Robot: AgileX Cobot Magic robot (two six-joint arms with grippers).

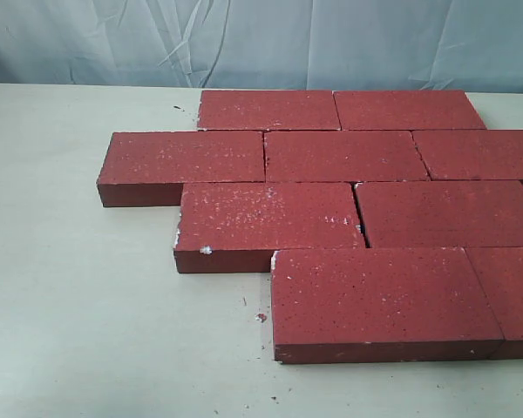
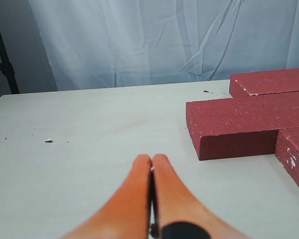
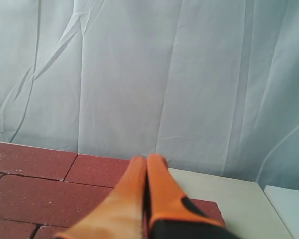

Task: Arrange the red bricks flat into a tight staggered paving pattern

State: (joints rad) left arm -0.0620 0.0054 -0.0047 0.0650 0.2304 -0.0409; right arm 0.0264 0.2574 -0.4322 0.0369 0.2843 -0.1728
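Observation:
Several red bricks [image 1: 344, 155] lie flat on the pale table [image 1: 78, 305] in four staggered rows, edges close together, filling the right half of the exterior view. No gripper shows in that view. In the left wrist view my left gripper [image 2: 152, 158] hovers over bare table, orange fingers pressed together, with the red bricks [image 2: 244, 124] off to one side. In the right wrist view my right gripper [image 3: 147, 159] is shut with nothing in it, above the red bricks [image 3: 45, 194].
A wrinkled white curtain [image 1: 261, 39] hangs behind the table. Small crumbs [image 1: 261, 317] lie on the table by the nearest brick. A dark stand [image 2: 2, 55] rises at the table's far edge in the left wrist view.

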